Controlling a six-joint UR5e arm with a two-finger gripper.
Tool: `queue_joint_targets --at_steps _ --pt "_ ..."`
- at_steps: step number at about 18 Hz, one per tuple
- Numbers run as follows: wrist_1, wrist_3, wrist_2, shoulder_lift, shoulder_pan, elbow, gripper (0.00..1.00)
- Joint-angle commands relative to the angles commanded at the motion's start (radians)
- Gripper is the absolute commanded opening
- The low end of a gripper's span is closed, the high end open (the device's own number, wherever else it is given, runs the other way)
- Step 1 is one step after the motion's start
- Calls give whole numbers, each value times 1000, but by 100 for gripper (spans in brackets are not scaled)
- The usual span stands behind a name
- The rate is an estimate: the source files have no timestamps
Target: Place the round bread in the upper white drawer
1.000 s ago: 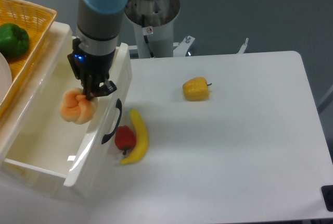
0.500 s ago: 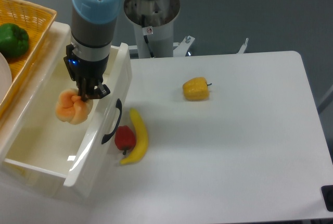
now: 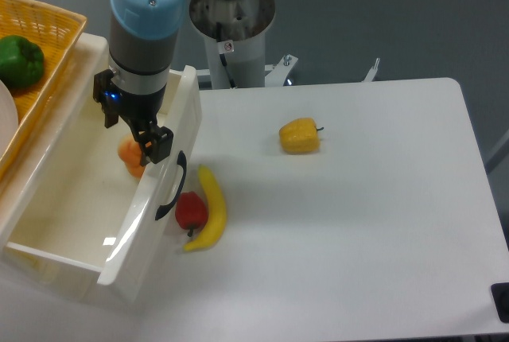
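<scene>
The gripper (image 3: 137, 137) hangs over the open drawer (image 3: 56, 199), close to the inner side of its front panel. Its two dark fingers (image 3: 158, 145) stand spread apart, with nothing clamped between them. The bread (image 3: 130, 158) lies inside the drawer, below and just behind the fingers, partly hidden by them, so only an orange-peach patch of it shows against the white interior. It sits near the front panel, toward the back half of the box; whether a fingertip touches it cannot be told. The drawer is pulled out, its glossy floor bare around the bun, and the dark curved handle (image 3: 170, 187) shows on the outside of the front panel. Just outside that panel, on the white table (image 3: 358, 223), a red pepper (image 3: 190, 210) lies touching a banana (image 3: 211, 208), which curves along its right side. A yellow pepper (image 3: 300, 136) sits well apart, toward the table's middle. Beyond the drawer at the upper left is a yellow basket (image 3: 44, 44) holding a green pepper (image 3: 19, 60), with the edge of a white plate (image 3: 5, 131) at the frame's border. The arm's grey base (image 3: 232, 16) stands behind the table.
</scene>
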Motion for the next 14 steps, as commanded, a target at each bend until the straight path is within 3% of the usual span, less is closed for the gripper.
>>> queue_joint_targets --at_steps 2,7,11,14 --pt "15 -55 -3 -2 2 0 100" --pt "132 -123 2 -5 20 -2 100" --pt "181 -126 3 -8 87 -3 100" --pt "215 -106 63 -8 126 -38 100"
